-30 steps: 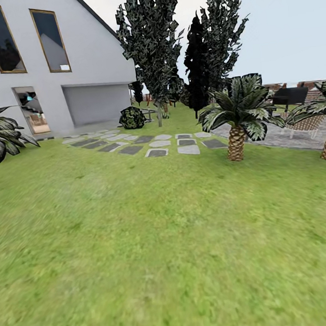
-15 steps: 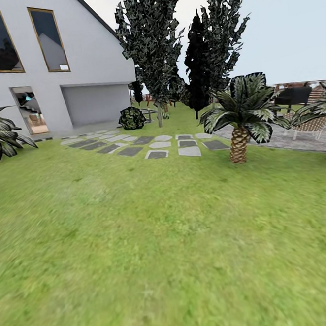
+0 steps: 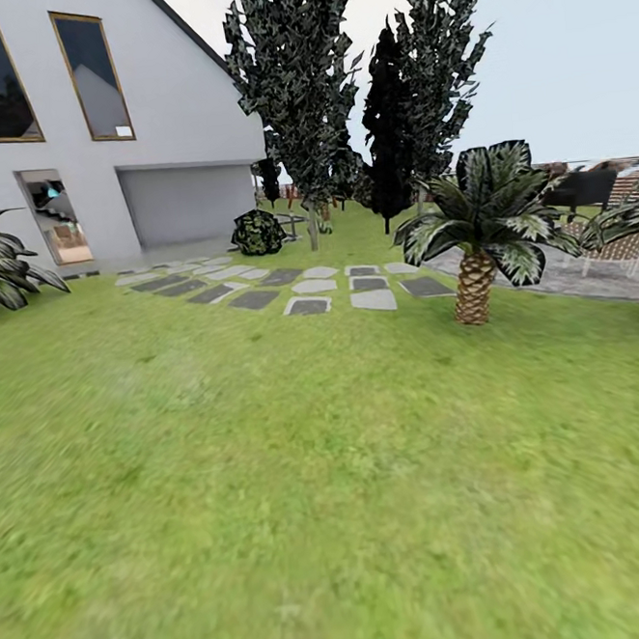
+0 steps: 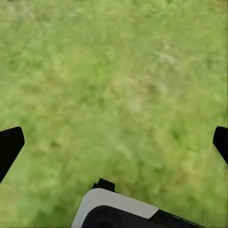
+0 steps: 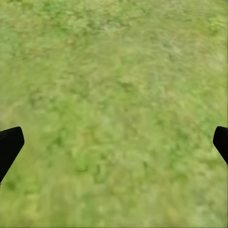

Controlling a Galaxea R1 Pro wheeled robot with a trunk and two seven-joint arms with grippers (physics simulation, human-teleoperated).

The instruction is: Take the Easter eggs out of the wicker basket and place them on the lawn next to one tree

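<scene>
The lawn [image 3: 322, 455] spreads out wide before me in the head view. A tree [image 3: 311, 221] with a pale straight trunk and a dark jagged crown stands far ahead, beyond the stepping stones. The Easter eggs and the wicker basket are out of view. My left gripper [image 4: 115, 145] hangs open over bare grass [image 4: 118, 85], its dark fingertips [image 4: 9, 146] at the picture's edges. My right gripper [image 5: 115, 145] is open too, over grass [image 5: 114, 95], nothing between its fingers.
A white house [image 3: 175, 109] stands at the back left, with grey stepping stones [image 3: 307, 287] in front. A small palm [image 3: 474, 287] stands ahead right beside a paved area [image 3: 587, 277]. A round bush [image 3: 258, 231] and a dark thin tree [image 3: 385, 130] lie farther back.
The whole head view has shifted: the palm has slid right and the leafy plant at the left has slid further left, so the camera has moved. Nothing in the garden itself moved.
</scene>
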